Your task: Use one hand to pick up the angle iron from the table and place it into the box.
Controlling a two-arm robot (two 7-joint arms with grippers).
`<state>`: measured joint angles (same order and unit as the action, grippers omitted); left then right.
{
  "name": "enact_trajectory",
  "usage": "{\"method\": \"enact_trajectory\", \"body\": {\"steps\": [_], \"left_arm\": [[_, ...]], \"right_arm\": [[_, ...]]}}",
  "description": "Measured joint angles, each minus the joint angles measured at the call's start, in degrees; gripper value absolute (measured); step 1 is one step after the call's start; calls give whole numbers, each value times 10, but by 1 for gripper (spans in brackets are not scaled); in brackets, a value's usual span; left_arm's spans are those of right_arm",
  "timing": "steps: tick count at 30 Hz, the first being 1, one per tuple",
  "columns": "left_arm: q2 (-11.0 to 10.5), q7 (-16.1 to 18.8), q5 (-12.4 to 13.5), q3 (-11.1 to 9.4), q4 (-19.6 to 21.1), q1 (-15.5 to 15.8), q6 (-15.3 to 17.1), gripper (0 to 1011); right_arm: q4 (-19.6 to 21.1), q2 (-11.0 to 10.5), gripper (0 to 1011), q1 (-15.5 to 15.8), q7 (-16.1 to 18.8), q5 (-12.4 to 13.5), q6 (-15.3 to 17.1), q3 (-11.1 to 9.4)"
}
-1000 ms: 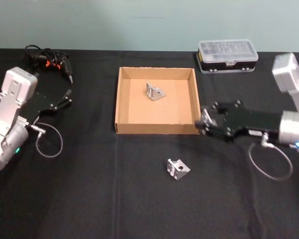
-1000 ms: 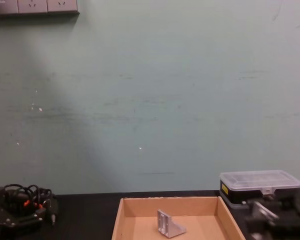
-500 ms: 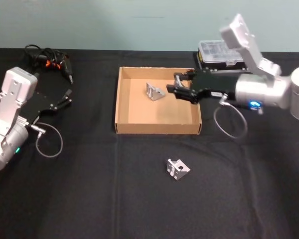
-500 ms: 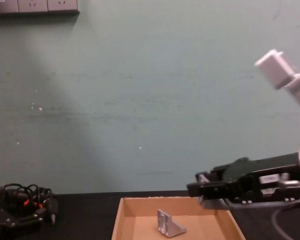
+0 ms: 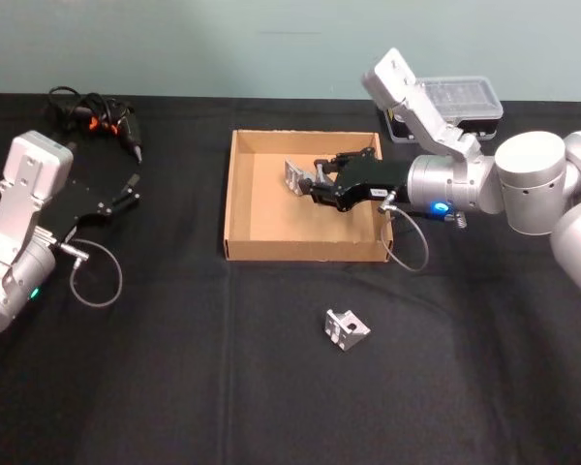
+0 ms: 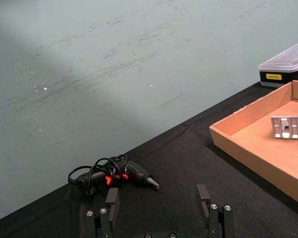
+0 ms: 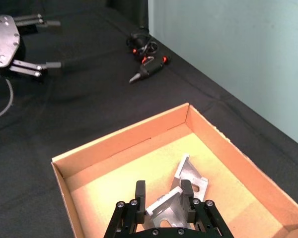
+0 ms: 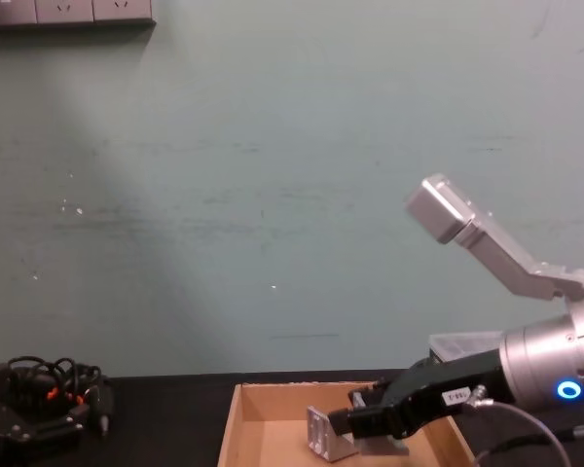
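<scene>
Right gripper (image 5: 313, 184) is clamped narrow on the held angle iron (image 7: 162, 202), a silver piece pinched between both fingers in the right wrist view. In the head view the black fingers mostly cover that piece and it is hard to pick out. Gripper and piece hang over the box (image 5: 305, 250), inside its walls and near its middle. I cannot tell if the piece touches the box floor (the chest view cuts the floor off at the frame edge, and the right gripper (image 8: 343, 425) blocks the rest).

A second angle iron (image 5: 292, 175) lies on the box floor near the far wall, just beside the fingertips. Whether it touches the held piece I cannot tell, since the two overlap in the right wrist view. It reads clearest from the left wrist camera (image 6: 285, 127).

A third angle iron (image 5: 346, 329) sits on the table (image 5: 174, 387) on the near side of the box, apart from the front wall.

Left gripper (image 5: 131, 189) is parked well to the left of the box, fingers spread wide with nothing between them (image 6: 158, 197).

A plastic case (image 5: 460, 97) stands beyond the box's far right corner, partly hidden behind the right arm (only a sliver of its lid in the chest view). A power tool (image 5: 97, 116) with tangled cable lies beyond the box's far left corner, well apart.
</scene>
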<state>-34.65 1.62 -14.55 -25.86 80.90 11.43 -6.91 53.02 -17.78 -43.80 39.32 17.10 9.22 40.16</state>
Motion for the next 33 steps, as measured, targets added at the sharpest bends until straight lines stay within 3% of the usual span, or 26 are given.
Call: {"method": "enact_trajectory", "body": {"steps": [11,33], "left_arm": [[0,0,0,0,0,0,0,1011],[0,0,0,0,0,0,0,1011]], "right_arm": [[-31,17,438,-4,-9,-21,4,-2],[-28,17,438,-4,-8,-19,4,-1]]}}
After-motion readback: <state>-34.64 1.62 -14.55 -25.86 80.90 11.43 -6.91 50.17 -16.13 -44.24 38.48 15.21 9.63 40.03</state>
